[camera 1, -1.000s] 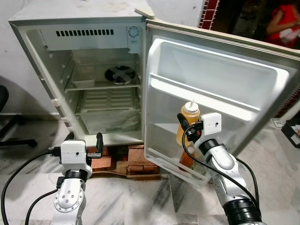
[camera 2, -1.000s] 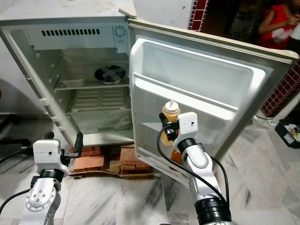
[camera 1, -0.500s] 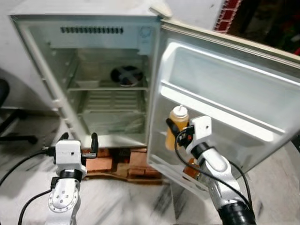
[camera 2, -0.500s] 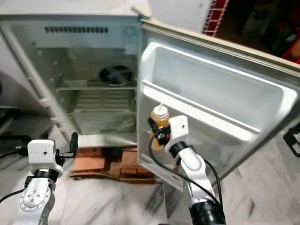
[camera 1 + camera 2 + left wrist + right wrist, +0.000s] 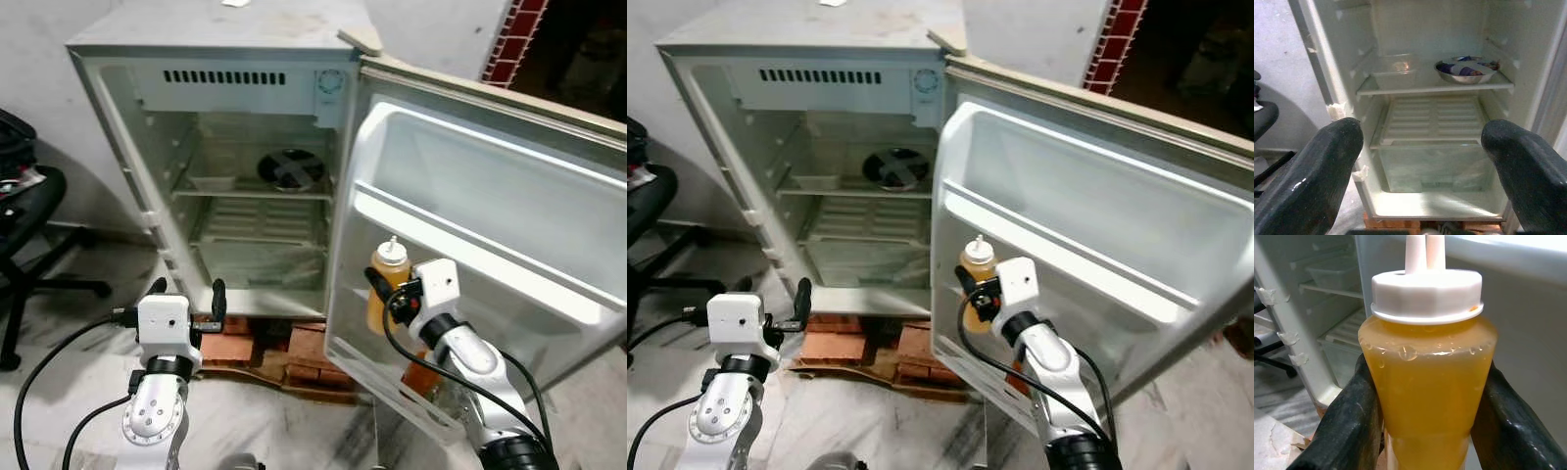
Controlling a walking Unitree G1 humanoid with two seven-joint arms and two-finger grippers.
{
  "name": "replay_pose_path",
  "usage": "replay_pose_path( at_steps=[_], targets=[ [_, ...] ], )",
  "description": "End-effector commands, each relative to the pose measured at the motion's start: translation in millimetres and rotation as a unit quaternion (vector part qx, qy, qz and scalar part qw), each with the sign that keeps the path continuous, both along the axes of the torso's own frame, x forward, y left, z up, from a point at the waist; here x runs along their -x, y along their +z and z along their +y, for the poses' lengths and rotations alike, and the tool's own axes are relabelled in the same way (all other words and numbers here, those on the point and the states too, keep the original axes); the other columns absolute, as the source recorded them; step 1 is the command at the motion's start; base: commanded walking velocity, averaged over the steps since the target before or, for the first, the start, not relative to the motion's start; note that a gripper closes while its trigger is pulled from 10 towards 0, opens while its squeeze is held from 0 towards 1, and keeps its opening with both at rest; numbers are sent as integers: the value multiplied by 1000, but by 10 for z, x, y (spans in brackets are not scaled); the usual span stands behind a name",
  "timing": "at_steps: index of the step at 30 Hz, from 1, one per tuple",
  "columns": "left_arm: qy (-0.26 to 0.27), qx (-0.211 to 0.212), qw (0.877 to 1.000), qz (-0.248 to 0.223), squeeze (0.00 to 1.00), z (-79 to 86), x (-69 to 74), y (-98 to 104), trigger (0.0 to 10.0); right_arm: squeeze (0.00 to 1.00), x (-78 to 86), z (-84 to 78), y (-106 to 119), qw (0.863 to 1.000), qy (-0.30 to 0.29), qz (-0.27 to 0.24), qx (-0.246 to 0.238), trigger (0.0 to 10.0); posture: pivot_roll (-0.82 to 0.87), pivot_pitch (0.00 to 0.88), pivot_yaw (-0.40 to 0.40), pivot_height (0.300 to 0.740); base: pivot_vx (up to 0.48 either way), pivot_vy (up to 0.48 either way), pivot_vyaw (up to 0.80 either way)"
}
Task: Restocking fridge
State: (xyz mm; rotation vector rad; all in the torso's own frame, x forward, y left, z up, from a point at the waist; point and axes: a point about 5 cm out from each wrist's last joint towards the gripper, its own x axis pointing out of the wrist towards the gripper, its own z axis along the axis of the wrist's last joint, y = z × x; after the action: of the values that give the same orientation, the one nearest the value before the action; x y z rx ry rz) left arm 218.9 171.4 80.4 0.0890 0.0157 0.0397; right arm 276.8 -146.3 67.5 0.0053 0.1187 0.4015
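The right gripper (image 5: 384,290) pinches the squeeze bottle (image 5: 386,286) of amber liquid, one black finger (image 5: 1347,421) pressed on each side of its body just under the white cap (image 5: 1426,293). The bottle stands upright, its long axis running from 6 to 12 o'clock with the nozzle at 12. It hangs close in front of the inner face of the open fridge door (image 5: 490,225), above the door's bottom rack (image 5: 392,377), which lies toward 6 o'clock from the bottle's base, so the coming move looks like a short lowering toward 6 o'clock, and the bottle must stay upright to drop behind the rack's rail. Another amber container (image 5: 421,377) already sits in that rack, toward 5 o'clock from the bottle; the free slot seems to be on its near side, though how much room is there I cannot tell. The left gripper (image 5: 186,294) hovers low at 9 o'clock, well apart, fingers (image 5: 1308,166) spread and holding nothing, facing the fridge's (image 5: 118,117) interior, where a steel bowl (image 5: 1465,70) rests on the upper shelf. The right arm is plainly the nearer one
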Motion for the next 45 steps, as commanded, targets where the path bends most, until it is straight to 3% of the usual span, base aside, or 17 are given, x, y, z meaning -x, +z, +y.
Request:
replay_pose_path(
  at_steps=[1, 12, 31, 45],
  targets=[
    [4, -4, 1000, 1, 0, 30, 16, 5, 10000, 0, -19, 57, 29, 1000, 7, -9, -2, 10000, 27, 39, -11, 740, 0, 0, 0],
    [5, 4, 1000, 13, 0, 26, 52, -27, 10000, 0, -7, -32, -63, 1000, -12, 4, 27, 10000, 34, 44, -12, 740, 0, 0, 0],
    [5, -15, 1000, 8, 0, 17, 47, -22, 10000, 0, 12, -24, -99, 1000, -10, 7, 28, 10000, 30, 52, -9, 618, 0, 0, 0],
    [9, -10, 1000, -1, 0, 10, 31, 8, 10000, 0, -10, -3, -85, 1000, -9, 2, 29, 10000, 29, 54, -6, 618, 0, 0, 0]
  ],
)
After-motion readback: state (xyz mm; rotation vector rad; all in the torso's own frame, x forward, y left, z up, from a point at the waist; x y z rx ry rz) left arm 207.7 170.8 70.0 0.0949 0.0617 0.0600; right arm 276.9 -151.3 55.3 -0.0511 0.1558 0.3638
